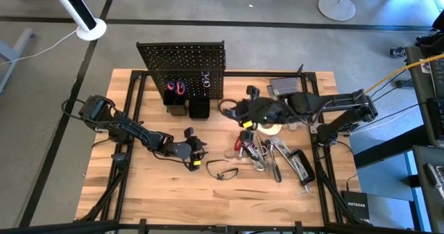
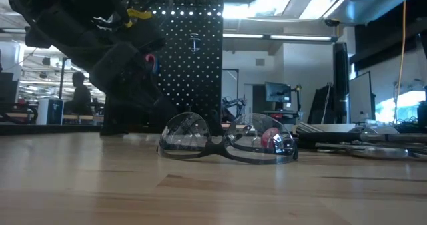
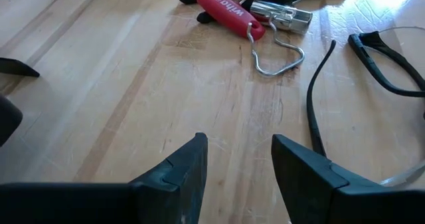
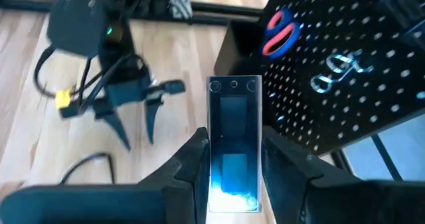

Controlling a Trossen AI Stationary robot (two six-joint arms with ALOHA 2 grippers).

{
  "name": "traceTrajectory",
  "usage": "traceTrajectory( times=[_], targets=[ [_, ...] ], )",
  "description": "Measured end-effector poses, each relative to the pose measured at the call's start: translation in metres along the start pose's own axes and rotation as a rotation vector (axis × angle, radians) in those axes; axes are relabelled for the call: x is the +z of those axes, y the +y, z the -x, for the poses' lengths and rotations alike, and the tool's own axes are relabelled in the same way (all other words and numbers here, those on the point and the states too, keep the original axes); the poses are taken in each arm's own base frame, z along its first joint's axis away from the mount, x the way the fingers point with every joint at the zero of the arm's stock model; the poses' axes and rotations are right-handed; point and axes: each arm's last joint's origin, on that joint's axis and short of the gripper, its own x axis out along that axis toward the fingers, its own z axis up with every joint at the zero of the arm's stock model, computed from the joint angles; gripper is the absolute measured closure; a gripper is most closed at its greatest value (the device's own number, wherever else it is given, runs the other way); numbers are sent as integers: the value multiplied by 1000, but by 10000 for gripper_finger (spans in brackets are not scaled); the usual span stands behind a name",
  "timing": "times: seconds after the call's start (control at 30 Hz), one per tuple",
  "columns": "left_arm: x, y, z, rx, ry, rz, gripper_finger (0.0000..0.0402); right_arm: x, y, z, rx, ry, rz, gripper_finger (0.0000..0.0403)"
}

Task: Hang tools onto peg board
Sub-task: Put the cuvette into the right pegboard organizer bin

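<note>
Right wrist view shows the right gripper (image 4: 232,167) pinching a flat silver bar level (image 4: 234,141) between its two fingers. The level sticks out toward the peg board (image 4: 345,71), which stands close ahead. Red handles (image 4: 279,32) already stand in a black bin at the board's foot, and a small silver hook thing (image 4: 335,71) hangs near them.

The level could slip, because only its near end is held and the rest hangs free. If the arm tips it, the long end may swing and bump the board or knock the red handles. It could also miss a peg and drop into the black bins (image 1: 187,107) at the board's foot.

From above, the right gripper (image 1: 236,111) sits just beside the board's right side, with little room between them. The pile of other tools (image 1: 267,151) lies below it on the table (image 1: 159,199), and a white tape roll (image 1: 270,128) is under the arm. Pulling back low could drag through that pile.

The left gripper (image 1: 194,154) waits near the middle of the table with its fingers (image 3: 182,174) spread apart and nothing between them. The safety glasses (image 1: 222,170) lie just beside it, and one black arm of the glasses (image 3: 315,104) reaches close to its fingertips. A small move sideways could push the glasses along the wood.

The left side of the table is bare wood, so there is open room there. The board's front has free holes above the bins.
</note>
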Motion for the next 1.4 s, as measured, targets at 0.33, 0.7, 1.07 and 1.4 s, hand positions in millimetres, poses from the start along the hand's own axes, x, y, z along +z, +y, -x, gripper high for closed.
traceTrajectory(
  times=[0.33,0.7,1.07,1.4],
  targets=[
    [5,1,21,-2,40,-26,247,-25,7,-39,9,39,23,293],
    [33,20,70,93,-64,57,247,-62,12,-133,-44,-235,-37,294],
    [21,17,62,109,14,23,247,-95,-20,-217,-127,-162,-137,293],
    [16,15,58,87,49,6,247,-108,-31,-237,-123,-151,-162,293]
  ],
)
